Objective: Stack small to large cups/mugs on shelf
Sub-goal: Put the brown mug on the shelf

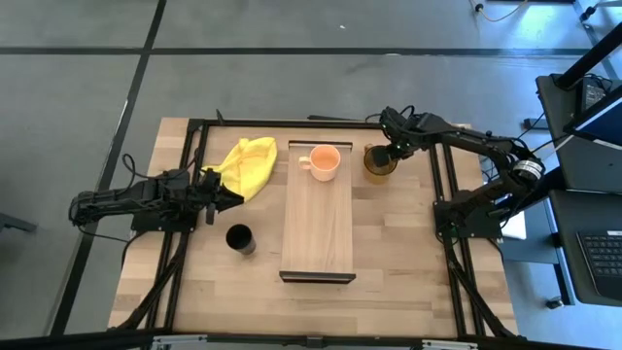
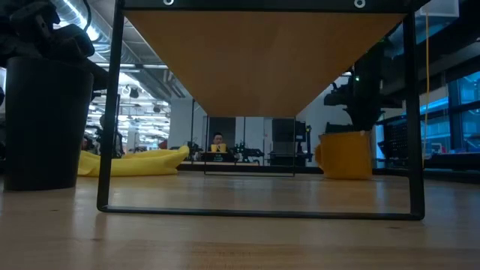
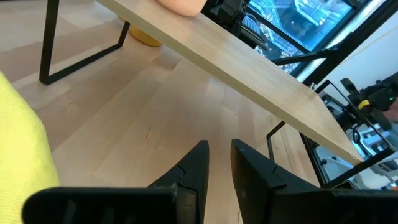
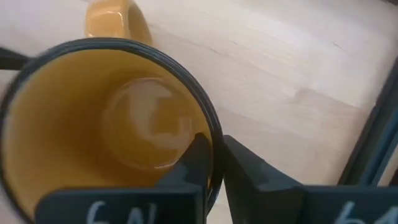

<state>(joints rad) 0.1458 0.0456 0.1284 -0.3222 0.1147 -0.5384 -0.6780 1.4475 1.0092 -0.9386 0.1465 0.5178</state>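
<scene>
The light-wood shelf [image 1: 317, 219] stands mid-table on dark end brackets. The peach mug [image 1: 324, 161] stands upright on the shelf's far end. The amber mug [image 1: 379, 161] stands upright on the table just right of the shelf; my right gripper [image 1: 393, 152] is shut on its rim. The small black cup [image 1: 240, 238] stands on the table left of the shelf and shows in the low view [image 2: 45, 120]. My left gripper [image 1: 231, 197] is slightly open and empty, between the yellow cloth and the black cup. My right gripper holds the amber mug's rim [image 4: 214, 140] on the side away from its handle [image 4: 115, 18]. One finger [image 4: 194, 158] is inside the mug and the other [image 4: 249, 177] outside. The fingers slant down from the table's right. In the low view the mug [image 2: 345, 155] stands upright on the table.
A yellow cloth [image 1: 246, 165] lies on the table at the far left of the shelf, next to my left gripper. Bare tabletop [image 1: 389, 253] lies right of and in front of the shelf. Dark frame rails [image 1: 442, 194] run along both table sides.
</scene>
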